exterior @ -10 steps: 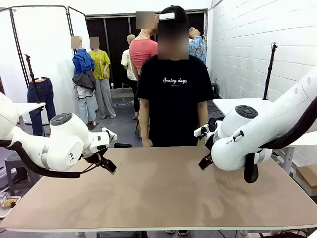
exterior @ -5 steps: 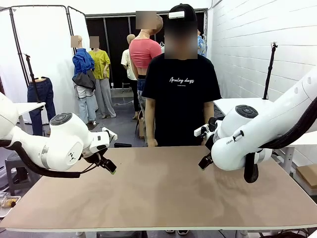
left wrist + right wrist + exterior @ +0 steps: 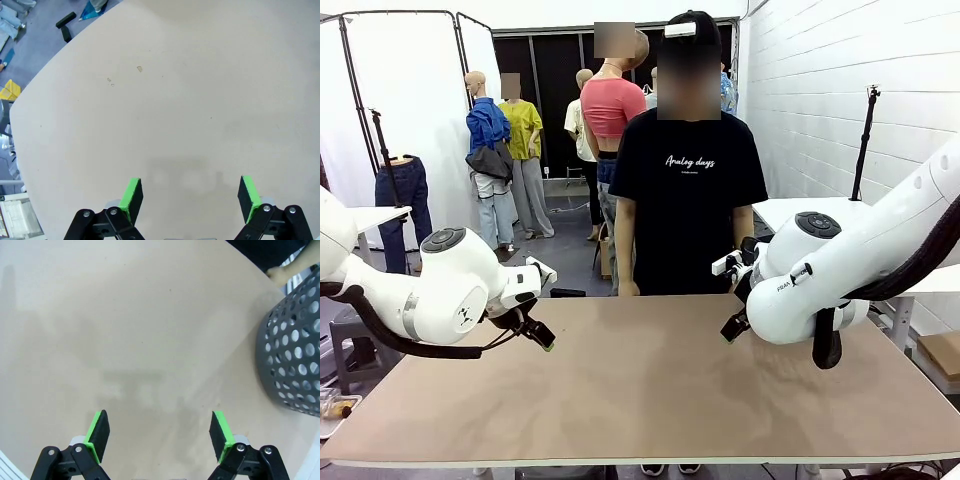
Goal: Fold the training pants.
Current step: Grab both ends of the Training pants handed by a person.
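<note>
The training pants are out of view. My left gripper [image 3: 542,338] hovers open over the left part of the brown table [image 3: 640,400]. In the left wrist view the left gripper [image 3: 190,196] has its green pads wide apart above the tabletop [image 3: 190,90] with nothing between them. My right gripper [image 3: 728,330] hangs open over the right part of the table. Seen from the right wrist, the right gripper [image 3: 160,436] is likewise empty above the tabletop [image 3: 125,330].
A person in a black T-shirt [image 3: 688,190] stands at the table's far edge, one hand [image 3: 280,272] near the table edge. A grey perforated basket [image 3: 292,355] stands on the table on the right arm's side. Another white table [image 3: 810,212] lies behind my right arm.
The person has shifted a little to the right at the far edge. Both arms and grippers have stayed still.
</note>
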{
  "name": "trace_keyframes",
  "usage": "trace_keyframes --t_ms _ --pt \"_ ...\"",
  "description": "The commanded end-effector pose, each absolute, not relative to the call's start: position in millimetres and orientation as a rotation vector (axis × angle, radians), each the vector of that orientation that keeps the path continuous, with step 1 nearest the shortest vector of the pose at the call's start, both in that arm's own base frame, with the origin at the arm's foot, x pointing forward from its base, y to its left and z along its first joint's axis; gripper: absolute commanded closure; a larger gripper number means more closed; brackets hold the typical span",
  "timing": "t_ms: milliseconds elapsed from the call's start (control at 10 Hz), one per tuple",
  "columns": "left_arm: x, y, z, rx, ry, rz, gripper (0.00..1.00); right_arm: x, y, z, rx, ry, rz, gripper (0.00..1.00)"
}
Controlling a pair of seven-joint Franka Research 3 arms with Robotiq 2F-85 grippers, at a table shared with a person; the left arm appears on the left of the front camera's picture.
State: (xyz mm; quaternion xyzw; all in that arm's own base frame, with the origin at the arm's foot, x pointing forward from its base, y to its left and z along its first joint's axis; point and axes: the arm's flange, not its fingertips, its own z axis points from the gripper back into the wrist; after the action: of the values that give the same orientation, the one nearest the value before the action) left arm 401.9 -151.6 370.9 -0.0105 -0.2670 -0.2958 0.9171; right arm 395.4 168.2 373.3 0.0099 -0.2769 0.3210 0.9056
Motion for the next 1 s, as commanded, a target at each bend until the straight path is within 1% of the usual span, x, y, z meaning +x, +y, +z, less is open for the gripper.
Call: trace_keyframes --t_ms 0,100,300,600,900 --pt "401.9 -151.5 370.9 -0.022 -0.549 -0.609 0.00 395.4 168.2 373.3 0.020 -0.572 0.663 0.00" --pt "400.0 -150.3 377.4 -0.011 -0.526 -0.616 0.00 394.5 169.7 378.1 0.022 -0.548 0.666 0.00" --pt "391.5 -151.1 406.5 -0.017 -0.500 -0.629 0.00 387.1 167.8 402.2 0.025 -0.536 0.668 0.00" --pt "377.8 -149.7 451.0 -0.046 -0.505 -0.649 0.00 372.8 164.4 443.4 -0.001 -0.549 0.663 0.00" --pt "356.1 -153.8 500.6 -0.062 -0.511 -0.683 0.00 353.3 155.6 487.8 0.033 -0.571 0.670 0.00"
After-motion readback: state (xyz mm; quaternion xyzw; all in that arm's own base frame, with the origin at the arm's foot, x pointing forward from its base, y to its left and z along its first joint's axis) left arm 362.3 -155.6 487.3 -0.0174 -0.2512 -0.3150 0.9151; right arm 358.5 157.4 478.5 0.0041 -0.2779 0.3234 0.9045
